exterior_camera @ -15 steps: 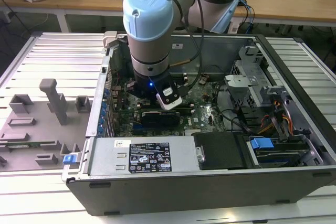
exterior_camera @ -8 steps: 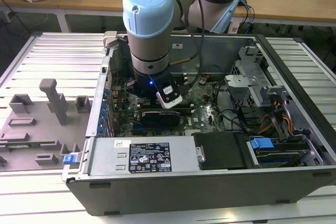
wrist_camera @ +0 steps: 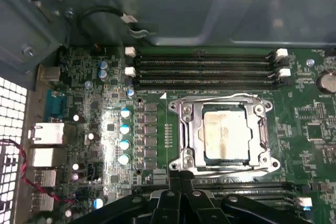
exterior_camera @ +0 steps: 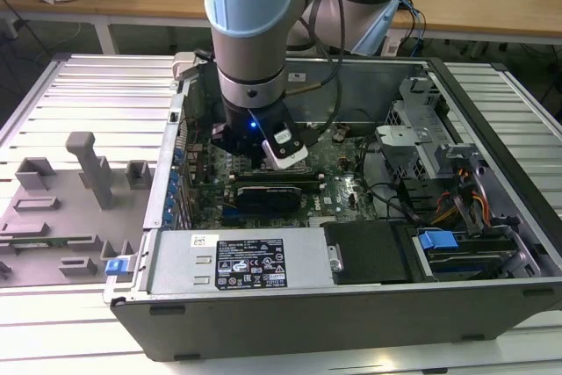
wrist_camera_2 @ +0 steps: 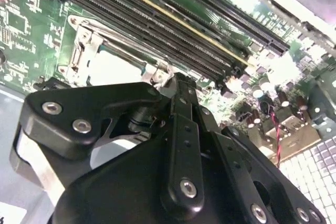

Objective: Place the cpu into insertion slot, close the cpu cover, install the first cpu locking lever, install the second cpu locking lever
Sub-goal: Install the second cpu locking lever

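Observation:
The cpu (wrist_camera: 224,135) lies flat in the insertion slot on the green board, its pale metal top showing through the cover's window. The silver cpu cover (wrist_camera: 191,129) is folded down over it. Thin wire levers lie along two opposite sides of the socket, one by the memory slots (wrist_camera: 226,97) and one on the gripper's side (wrist_camera: 231,170). My gripper (wrist_camera: 179,179) is shut, its black fingers pressed together with the tips at the socket's edge. In the second wrist view the gripper (wrist_camera_2: 176,80) reaches the cover's edge beside the cpu (wrist_camera_2: 113,69). In the exterior view the gripper (exterior_camera: 263,151) is low inside the open case.
Long black memory slots (wrist_camera: 205,69) run beside the socket, with more (wrist_camera: 247,186) on the gripper's side. The case wall (wrist_camera: 157,3) stands close behind. A black card (exterior_camera: 268,192), the power supply (exterior_camera: 237,261), cables and a drive cage (exterior_camera: 417,142) crowd the case. A grey fixture (exterior_camera: 88,169) sits outside.

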You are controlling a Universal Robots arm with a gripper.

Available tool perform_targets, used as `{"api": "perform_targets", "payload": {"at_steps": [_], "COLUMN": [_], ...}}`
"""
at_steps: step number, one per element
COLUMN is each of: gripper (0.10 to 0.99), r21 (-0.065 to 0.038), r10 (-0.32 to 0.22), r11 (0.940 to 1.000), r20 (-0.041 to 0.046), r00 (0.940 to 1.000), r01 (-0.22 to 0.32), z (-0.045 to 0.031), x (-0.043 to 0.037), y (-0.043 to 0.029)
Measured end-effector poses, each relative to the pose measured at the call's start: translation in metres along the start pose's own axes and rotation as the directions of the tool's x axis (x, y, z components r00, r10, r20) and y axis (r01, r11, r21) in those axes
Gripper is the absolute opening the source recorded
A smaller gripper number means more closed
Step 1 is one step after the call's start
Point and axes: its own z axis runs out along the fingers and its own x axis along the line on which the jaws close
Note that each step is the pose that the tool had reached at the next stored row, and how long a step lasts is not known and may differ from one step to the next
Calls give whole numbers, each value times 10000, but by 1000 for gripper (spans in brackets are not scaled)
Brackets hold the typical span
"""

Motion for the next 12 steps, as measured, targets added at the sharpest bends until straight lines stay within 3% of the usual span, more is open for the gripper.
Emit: {"api": "perform_targets", "payload": {"at_steps": [6,8,9,10,11,12], "gripper": [106,106,106,106,106,106], "r21": [28,72,119,242,470,529], "r10": [21,30,29,27,18,17], "r11": [10000,10000,9999,9997,9989,9986], "r20": [-54,-84,-91,-94,-96,-97], "r00": [10000,10000,10000,10000,10000,10000], "r01": [-20,-29,-28,-25,-14,-12], "z": [13,15,16,20,33,39], "x": [-283,-337,-348,-355,-360,-362], "y": [1,1,3,21,71,100]}}
